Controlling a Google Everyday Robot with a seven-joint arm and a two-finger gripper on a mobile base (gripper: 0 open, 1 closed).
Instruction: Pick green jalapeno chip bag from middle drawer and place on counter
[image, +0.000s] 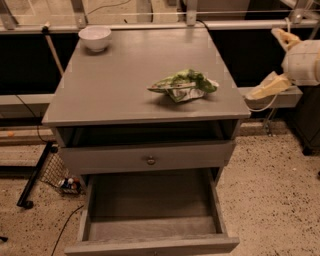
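On the counter (120, 90), toward its right front corner, the green jalapeno chip bag (184, 85) is laid flat. Beyond the counter's right edge, the gripper (261, 63) is held with fingers spread apart, empty. Below the counter, the middle drawer (150, 200) is seen pulled out.

I see green jalapeno chip bag (184, 86) light-dark green, white print; counter (120, 90), middle drawer (150, 200) plain grey; bowl (95, 37) white; knob (150, 160) brass; gripper (262, 63) cream, off counter's right edge; floor (270, 195) speckled beige.
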